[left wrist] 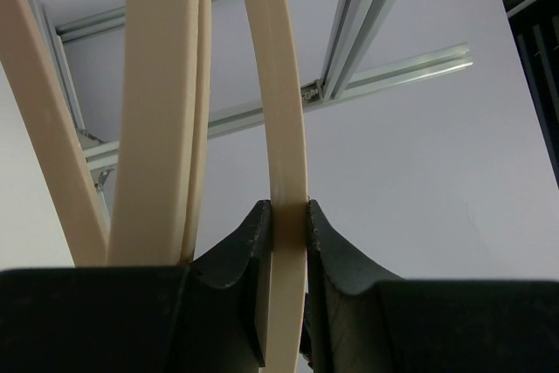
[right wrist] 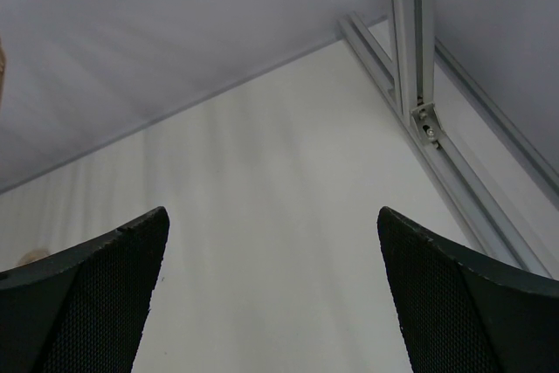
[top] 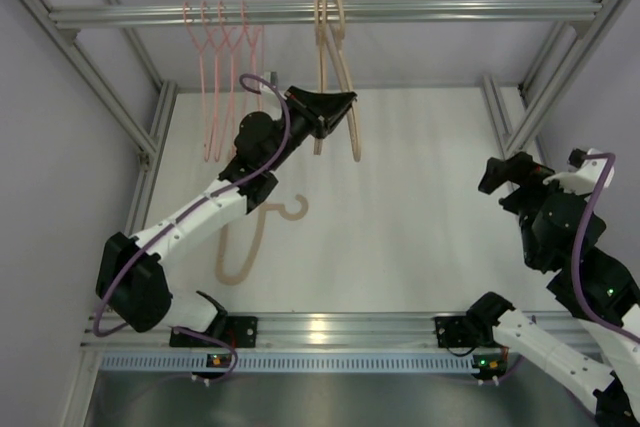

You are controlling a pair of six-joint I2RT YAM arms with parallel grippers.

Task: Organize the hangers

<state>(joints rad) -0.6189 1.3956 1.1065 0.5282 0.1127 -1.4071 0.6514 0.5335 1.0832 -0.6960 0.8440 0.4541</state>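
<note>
Several thin pink hangers (top: 220, 67) hang at the left of the overhead rail (top: 450, 12). Beige hangers (top: 335, 57) hang near its middle. My left gripper (top: 342, 107) is raised up to them and is shut on the lower bar of one beige hanger (left wrist: 286, 111), with its jaws (left wrist: 288, 212) pinching the bar from both sides. More beige bars (left wrist: 162, 128) hang just to its left. Another beige hanger (top: 243, 252) lies flat on the table, partly hidden under the left arm. My right gripper (top: 497, 173) is open and empty at the right, above bare table (right wrist: 271, 216).
Aluminium frame posts (top: 545, 97) rise at the back corners and along both sides of the white table (top: 420, 207). A frame rail (right wrist: 454, 172) runs close to the right of my right gripper. The arm bases sit on the front rail (top: 340, 332).
</note>
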